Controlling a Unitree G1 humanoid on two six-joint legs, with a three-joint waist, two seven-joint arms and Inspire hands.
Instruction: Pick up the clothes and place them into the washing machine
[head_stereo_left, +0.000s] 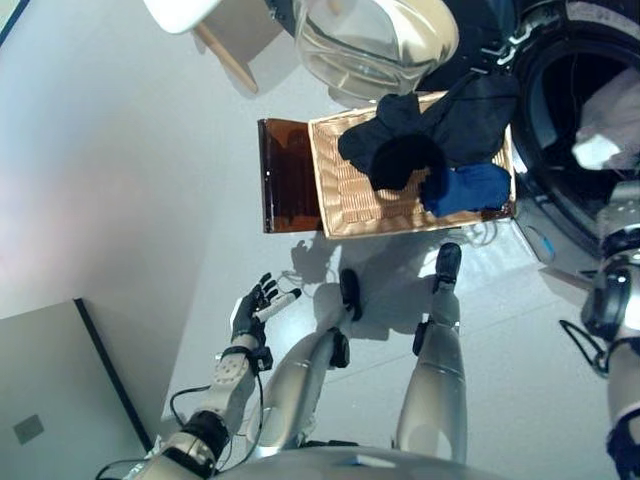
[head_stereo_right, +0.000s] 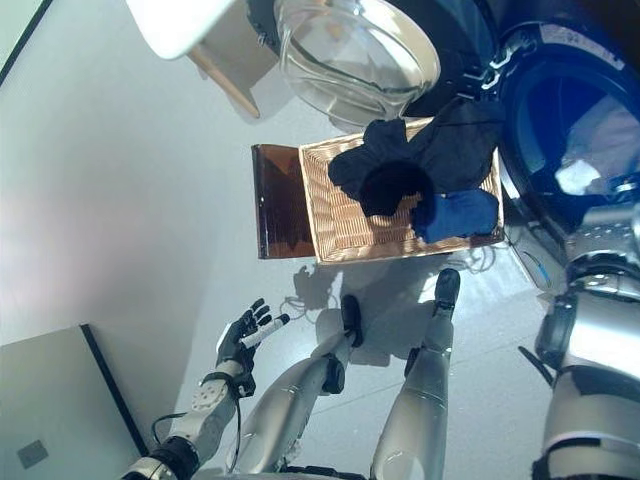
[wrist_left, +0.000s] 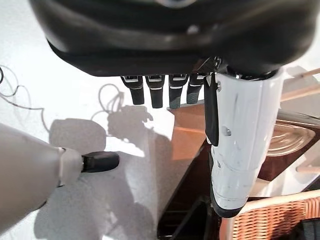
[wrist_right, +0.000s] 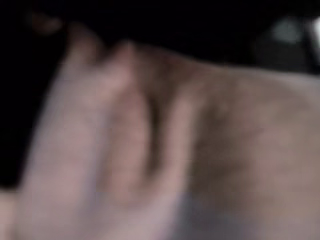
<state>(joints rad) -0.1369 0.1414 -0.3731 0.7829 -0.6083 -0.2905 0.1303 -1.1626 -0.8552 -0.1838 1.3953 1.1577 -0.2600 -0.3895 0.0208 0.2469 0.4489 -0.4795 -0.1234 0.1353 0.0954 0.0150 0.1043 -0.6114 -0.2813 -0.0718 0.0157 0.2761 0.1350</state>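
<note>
while the right arm reaches into the washing machine (head_stereo_left: 560, 150) drum with a pale garment (head_stereo_left: 600, 148), its fingers cannot be made out; the garment may snag on the rim or drop out. the left hand (head_stereo_left: 255, 310) hangs open, empty. dark and blue clothes (head_stereo_left: 440, 150) wait in the wicker basket (head_stereo_left: 345, 190).
</note>
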